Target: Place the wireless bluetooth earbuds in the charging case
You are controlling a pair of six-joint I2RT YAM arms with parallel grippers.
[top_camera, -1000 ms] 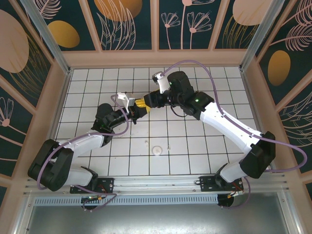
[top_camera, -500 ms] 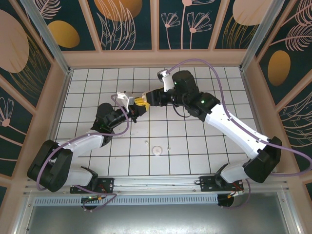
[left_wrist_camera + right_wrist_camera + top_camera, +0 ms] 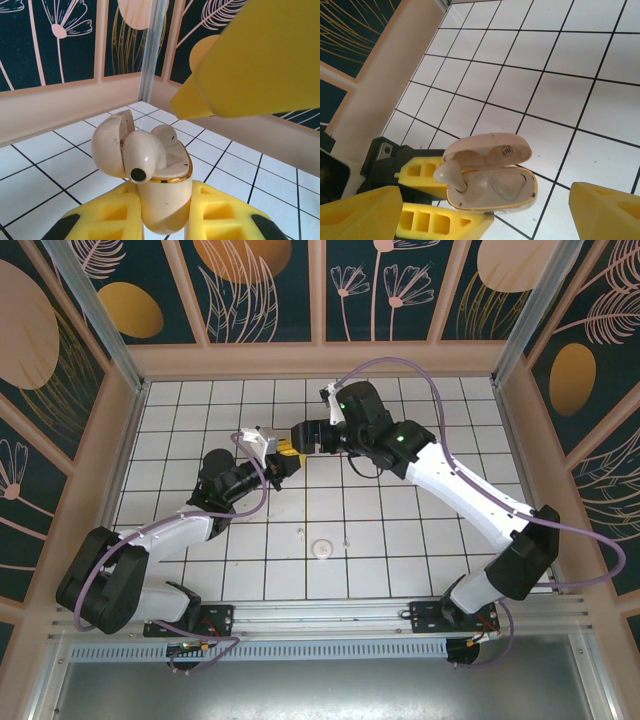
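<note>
From above, the left end effector (image 3: 283,457) and the right end effector (image 3: 299,438) meet so closely, just beyond the middle of the bench (image 3: 400,560), that we cannot make out what lies between them.

The wrist cameras show it. The left end effector (image 3: 162,205) is clamped on the lower body of the charging case (image 3: 162,200), and its yellow fingers (image 3: 220,212) cover the case's sides. The lid (image 3: 111,144) stands open. One earbud (image 3: 145,154) lies tilted across the rim with its dark tip outward, not sunk into its well. A rounded pale shape sits in the other well, and we cannot tell whether it is the second earbud.

The right end effector (image 3: 486,197) has its fingers (image 3: 610,206) wide apart on either side of the case (image 3: 495,187), touching nothing. Both are cut off by the frame edge. One of them looms blurred across the upper right of the left wrist view, blocking the wall behind.

A pale round disc (image 3: 321,549) lies alone nearer us, well apart from the arms.
</note>
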